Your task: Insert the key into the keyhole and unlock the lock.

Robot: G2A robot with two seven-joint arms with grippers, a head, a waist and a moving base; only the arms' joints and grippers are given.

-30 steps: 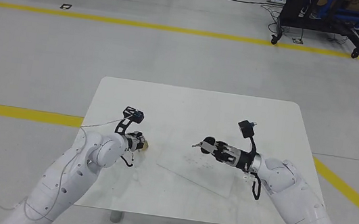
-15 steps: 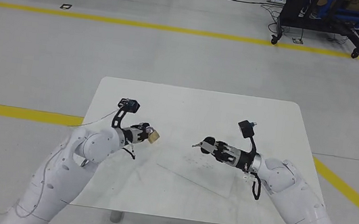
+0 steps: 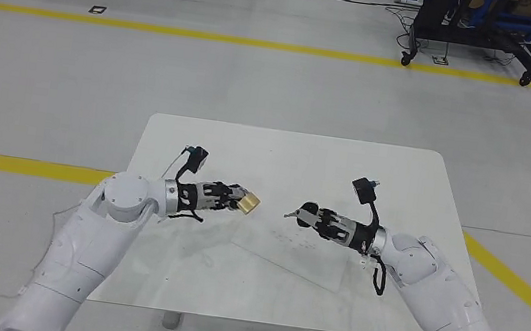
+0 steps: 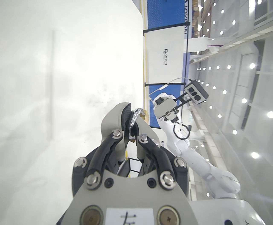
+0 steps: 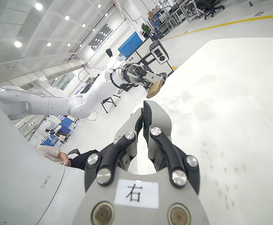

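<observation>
Two arms face each other: left gripper (image 3: 234, 199) clamps the padlock (image 3: 250, 202), right gripper (image 3: 305, 214) pinches the key (image 3: 290, 213), aimed toward it, still apart.

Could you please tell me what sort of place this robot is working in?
Probably a large industrial hall or robotics lab: yellow floor lines mark lanes, rows of ceiling lights hang high overhead, and workbenches stand beyond the table.

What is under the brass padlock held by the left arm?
Bare white table lies below the brass padlock gripped in the left end effector; the spot directly beneath is covered.
</observation>
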